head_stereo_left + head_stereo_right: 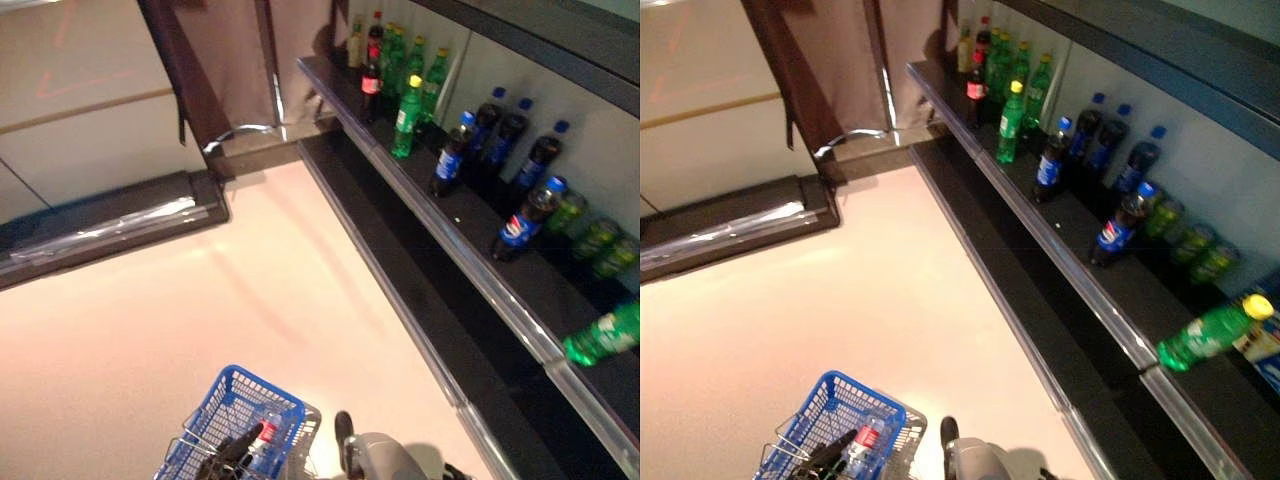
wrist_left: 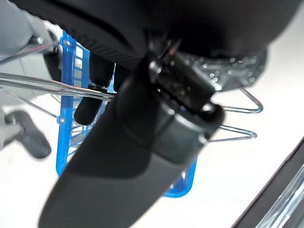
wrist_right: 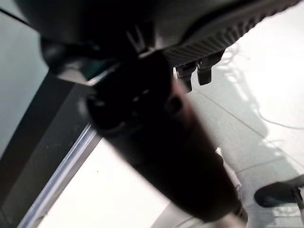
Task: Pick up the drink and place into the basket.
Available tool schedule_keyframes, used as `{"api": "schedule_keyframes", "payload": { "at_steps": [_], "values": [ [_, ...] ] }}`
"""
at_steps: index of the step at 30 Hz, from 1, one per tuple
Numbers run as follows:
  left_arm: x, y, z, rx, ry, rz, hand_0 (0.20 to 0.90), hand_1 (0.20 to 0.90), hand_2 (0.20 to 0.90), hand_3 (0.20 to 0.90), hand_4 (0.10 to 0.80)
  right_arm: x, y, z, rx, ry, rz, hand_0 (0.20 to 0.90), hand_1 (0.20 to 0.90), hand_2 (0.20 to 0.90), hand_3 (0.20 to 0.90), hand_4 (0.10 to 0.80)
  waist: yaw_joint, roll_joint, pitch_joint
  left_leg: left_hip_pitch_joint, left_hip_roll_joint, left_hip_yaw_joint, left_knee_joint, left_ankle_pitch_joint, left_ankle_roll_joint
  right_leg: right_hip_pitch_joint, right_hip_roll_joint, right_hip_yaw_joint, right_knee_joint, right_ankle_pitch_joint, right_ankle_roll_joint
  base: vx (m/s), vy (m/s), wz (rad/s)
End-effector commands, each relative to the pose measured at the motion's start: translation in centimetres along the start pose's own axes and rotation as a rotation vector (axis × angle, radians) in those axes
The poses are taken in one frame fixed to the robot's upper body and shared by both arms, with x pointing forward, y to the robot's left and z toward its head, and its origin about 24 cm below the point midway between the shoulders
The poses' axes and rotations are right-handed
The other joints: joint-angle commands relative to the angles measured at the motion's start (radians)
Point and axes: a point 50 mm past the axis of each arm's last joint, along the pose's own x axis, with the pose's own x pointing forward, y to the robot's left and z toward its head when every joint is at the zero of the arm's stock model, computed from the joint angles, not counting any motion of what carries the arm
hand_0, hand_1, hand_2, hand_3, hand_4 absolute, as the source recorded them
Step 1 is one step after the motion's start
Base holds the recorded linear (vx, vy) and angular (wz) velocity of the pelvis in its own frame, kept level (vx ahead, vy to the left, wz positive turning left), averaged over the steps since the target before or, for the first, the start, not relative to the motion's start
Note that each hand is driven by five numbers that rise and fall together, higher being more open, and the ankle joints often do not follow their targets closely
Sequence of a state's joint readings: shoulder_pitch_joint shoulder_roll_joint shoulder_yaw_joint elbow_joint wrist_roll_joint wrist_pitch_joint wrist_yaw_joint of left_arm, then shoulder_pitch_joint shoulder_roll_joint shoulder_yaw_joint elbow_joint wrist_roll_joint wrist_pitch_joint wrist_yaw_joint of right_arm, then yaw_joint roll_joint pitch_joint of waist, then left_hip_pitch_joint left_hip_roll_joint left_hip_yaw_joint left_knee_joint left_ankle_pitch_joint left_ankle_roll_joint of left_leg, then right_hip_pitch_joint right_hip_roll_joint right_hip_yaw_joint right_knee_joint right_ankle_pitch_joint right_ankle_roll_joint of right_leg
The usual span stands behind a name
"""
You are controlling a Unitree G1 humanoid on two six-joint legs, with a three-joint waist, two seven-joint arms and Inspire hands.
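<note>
Down at the bottom edge of the head views, the left hand [image 1: 232,452] is curling its dark fingers round the wire handles of the basket [image 1: 225,400], carrying it low over the pale floor [image 1: 150,320]; its own wrist view is showing thin steel handle wires running across the fingers, with blue plastic lattice past them. Inside the basket a bottle [image 1: 262,445] with a red label and a clear body is already lying, so one drink looks placed, as far as I can judge.

The right hand [image 3: 156,137] is showing only in its own wrist view, a dark bulk with fingers reaching out over the floor and nothing visible between them; whether they are straight or curled I cannot tell. Nothing seems to be in it, so the next pick, if one is wanted, is not yet begun.

Along the right, a long black shelf [image 1: 470,250] with a bright metal front rail is carrying the remaining drinks. At its far end green bottles [image 1: 405,120] with yellow caps are standing upright beside a dark cola bottle [image 1: 371,75]. Further along, dark bottles [image 1: 450,155] with blue caps are standing in a loose group. Near the shelf's near end, one green bottle [image 1: 1210,333] is standing upright just behind the rail.
</note>
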State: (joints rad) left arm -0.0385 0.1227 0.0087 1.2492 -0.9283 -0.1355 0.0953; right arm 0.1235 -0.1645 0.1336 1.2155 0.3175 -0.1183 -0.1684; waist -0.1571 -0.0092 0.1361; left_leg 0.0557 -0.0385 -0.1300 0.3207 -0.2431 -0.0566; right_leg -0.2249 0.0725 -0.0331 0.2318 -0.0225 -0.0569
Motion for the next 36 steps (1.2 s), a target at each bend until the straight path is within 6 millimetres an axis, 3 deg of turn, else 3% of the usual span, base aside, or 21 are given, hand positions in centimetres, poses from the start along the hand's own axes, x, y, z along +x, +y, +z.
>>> {"api": "schedule_keyframes", "payload": {
  "at_steps": [1,3,4,5,7,8,9,11,13,15,17,21,22,25,26,27,28,30,32,34,36],
  "values": [
    [-0.2,1.5,1.1,0.143,-0.085,-0.021,0.300,0.300,0.300,0.200,0.100,0.3,-1.2,3.1,0.024,-0.134,-0.060,0.900,0.900,0.900,0.900,0.800,-0.022,-0.007,-0.015,0.050,-0.127,0.076,0.105,0.323,0.041,0.003,0.022,-0.025,-0.116,0.144,0.030,0.383,0.007,0.54],
    [-0.2,1.4,1.0,0.119,-0.098,-0.042,0.300,0.300,0.300,0.200,0.100,0.2,-1.4,4.0,-0.063,-0.186,-0.029,0.900,0.900,0.900,0.900,0.800,-0.019,-0.036,-0.023,-0.024,-0.131,0.149,0.345,0.429,-0.004,0.069,-0.026,-0.054,-0.149,0.138,0.010,0.476,-0.020,-0.08],
    [-0.2,1.3,1.0,0.106,-0.103,-0.044,0.300,0.300,0.300,0.200,0.100,0.2,-1.4,4.2,-0.089,-0.194,-0.024,0.900,0.900,0.900,0.900,0.800,-0.017,-0.039,-0.023,-0.044,-0.127,0.158,0.370,0.435,-0.007,0.078,-0.030,-0.054,-0.153,0.137,0.007,0.590,0.003,-0.05],
    [-0.2,0.8,1.3,0.081,-0.115,-0.050,0.300,0.300,0.300,0.200,0.100,0.3,-1.6,4.9,-0.125,-0.205,-0.021,0.900,0.900,0.900,0.900,0.800,0.016,-0.054,-0.015,-0.156,-0.111,0.172,0.415,0.388,0.014,0.121,-0.038,-0.033,-0.152,0.112,0.001,0.336,0.025,0.11],
    [-0.2,0.7,1.4,0.074,-0.119,-0.053,0.300,0.300,0.300,0.200,0.100,0.3,-1.7,5.1,-0.125,-0.207,-0.019,0.900,0.900,0.900,0.900,0.800,0.033,-0.059,-0.009,-0.210,-0.109,0.168,0.409,0.373,0.027,0.137,-0.036,-0.011,-0.151,0.102,0.000,0.319,0.059,-0.09],
    [-0.3,0.6,1.7,0.048,-0.129,-0.060,0.300,0.300,0.300,0.200,0.100,0.4,-1.7,6.1,-0.121,-0.230,-0.004,0.900,0.900,0.900,0.900,0.800,0.076,-0.072,0.005,-0.310,-0.103,0.145,0.336,0.357,0.054,0.169,-0.031,0.052,-0.147,0.072,0.001,0.382,0.110,-0.31],
    [-0.3,0.6,1.7,0.045,-0.131,-0.061,0.300,0.300,0.300,0.200,0.100,0.5,-1.5,6.3,-0.123,-0.235,0.001,0.900,0.900,0.900,0.900,0.800,0.085,-0.074,0.008,-0.316,-0.096,0.136,0.309,0.351,0.060,0.176,-0.029,0.068,-0.148,0.065,0.002,0.575,0.234,-0.66],
    [-0.4,1.6,1.6,0.026,-0.129,-0.036,0.300,0.300,0.300,0.200,0.100,0.6,-0.9,7.2,-0.136,-0.254,0.019,0.900,0.900,0.900,0.900,0.800,0.128,-0.072,0.019,-0.302,0.011,0.055,-0.032,0.346,0.081,0.227,0.004,0.170,-0.152,0.019,0.017,0.536,0.329,-1.10],
    [-0.5,2.6,1.0,0.011,-0.108,-0.002,0.300,0.300,0.300,0.200,0.100,0.6,-1.0,6.8,-0.147,-0.241,0.018,0.900,0.900,0.900,0.900,0.800,0.156,-0.069,0.016,-0.315,0.063,-0.042,-0.202,0.385,0.062,0.254,0.007,0.235,-0.147,-0.005,0.026,0.475,0.367,-1.43],
    [-0.6,3.4,0.1,0.029,-0.085,0.029,0.300,0.300,0.300,0.200,0.100,0.7,-1.2,6.2,-0.153,-0.224,0.016,0.900,0.900,0.900,0.900,0.800,0.178,-0.067,0.020,-0.329,0.103,-0.101,-0.279,0.413,0.041,0.302,-0.016,0.294,-0.148,-0.029,0.045,0.446,0.439,-1.12],
    [-0.6,3.4,-0.2,0.040,-0.068,0.047,0.300,0.300,0.300,0.200,0.100,0.8,-1.4,6.1,-0.149,-0.214,0.013,0.900,0.900,0.900,0.900,0.800,0.176,-0.057,0.021,-0.327,0.103,-0.110,-0.246,0.388,0.036,0.324,-0.070,0.315,-0.136,-0.046,0.080,0.344,0.510,-1.15],
    [-0.2,2.9,0.8,0.097,-0.065,0.041,0.300,0.300,0.300,0.200,0.100,0.8,-1.3,6.0,-0.132,-0.195,-0.002,0.900,0.900,0.900,0.900,0.800,0.132,-0.028,0.017,-0.276,0.089,-0.056,-0.206,0.325,0.040,0.289,-0.138,0.281,-0.065,-0.069,0.116,0.236,0.472,-1.12],
    [-0.1,2.6,1.5,0.147,-0.090,0.022,0.300,0.300,0.300,0.200,0.100,0.7,-1.4,5.1,-0.083,-0.162,-0.016,0.900,0.900,0.900,0.900,0.800,0.113,-0.018,0.016,-0.260,0.069,-0.016,-0.184,0.298,0.060,0.258,-0.166,0.249,-0.003,-0.045,0.133,0.262,0.480,-0.57],
    [-0.1,2.5,2.8,0.191,-0.144,-0.001,0.300,0.300,0.300,0.200,0.100,0.5,-0.7,4.6,-0.105,-0.181,0.021,0.900,0.900,0.900,0.900,0.800,0.106,0.007,0.019,-0.179,0.045,0.039,-0.227,0.291,0.088,0.153,-0.204,0.118,0.124,0.054,0.140,0.226,0.413,0.00],
    [-0.2,2.6,3.4,0.201,-0.169,0.000,0.300,0.300,0.300,0.200,0.100,0.4,-0.1,5.2,-0.140,-0.215,0.045,0.900,0.900,0.900,0.900,0.800,0.108,0.021,0.024,-0.136,0.049,0.085,-0.260,0.285,0.090,0.094,-0.198,0.045,0.166,0.063,0.137,0.091,0.247,-0.80],
    [-0.2,2.7,3.6,0.207,-0.177,0.002,0.300,0.300,0.300,0.200,0.100,0.4,0.0,5.4,-0.143,-0.221,0.046,0.900,0.900,0.900,0.900,0.800,0.106,0.024,0.026,-0.130,0.049,0.100,-0.266,0.283,0.088,0.089,-0.183,0.028,0.155,0.048,0.130,0.139,0.239,-1.33],
    [-0.1,3.1,4.2,0.219,-0.186,0.007,0.300,0.300,0.300,0.200,0.100,0.3,0.4,5.7,-0.135,-0.224,0.045,0.900,0.900,0.900,0.900,0.800,0.105,0.019,0.030,-0.129,0.042,0.131,-0.262,0.276,0.080,0.108,-0.136,-0.025,0.087,-0.002,0.102,0.146,0.125,-1.13],
    [-0.2,3.6,4.5,0.184,-0.190,0.036,0.300,0.300,0.300,0.200,0.100,0.3,0.6,5.8,-0.148,-0.233,0.061,0.900,0.900,0.900,0.900,0.800,0.116,0.003,0.031,-0.102,0.030,0.199,-0.256,0.257,0.069,0.137,-0.124,-0.135,-0.020,-0.009,0.091,0.174,0.109,-0.65],
    [-0.2,4.1,4.2,0.157,-0.185,0.048,0.300,0.300,0.300,0.200,0.100,0.3,0.5,5.9,-0.177,-0.238,0.070,0.900,0.900,0.900,0.900,0.800,0.120,-0.013,0.031,-0.091,0.021,0.250,-0.243,0.242,0.061,0.156,-0.107,-0.177,-0.093,0.008,0.081,0.180,0.045,-0.43],
    [-0.3,4.3,3.7,0.136,-0.175,0.056,0.300,0.300,0.300,0.200,0.100,0.3,0.4,5.9,-0.204,-0.247,0.080,0.900,0.900,0.900,0.900,0.800,0.138,-0.027,0.030,-0.093,0.009,0.274,-0.203,0.225,0.057,0.178,-0.119,-0.211,-0.127,0.022,0.076,0.171,0.001,-0.58],
    [-0.4,4.0,3.0,0.101,-0.165,0.054,0.300,0.300,0.300,0.200,0.100,0.4,0.4,5.8,-0.209,-0.235,0.072,0.900,0.900,0.900,0.900,0.800,0.142,-0.038,0.021,-0.113,-0.001,0.268,-0.108,0.231,0.052,0.196,-0.113,-0.182,-0.148,0.026,0.059,0.159,-0.028,-0.60]
  ]
}}
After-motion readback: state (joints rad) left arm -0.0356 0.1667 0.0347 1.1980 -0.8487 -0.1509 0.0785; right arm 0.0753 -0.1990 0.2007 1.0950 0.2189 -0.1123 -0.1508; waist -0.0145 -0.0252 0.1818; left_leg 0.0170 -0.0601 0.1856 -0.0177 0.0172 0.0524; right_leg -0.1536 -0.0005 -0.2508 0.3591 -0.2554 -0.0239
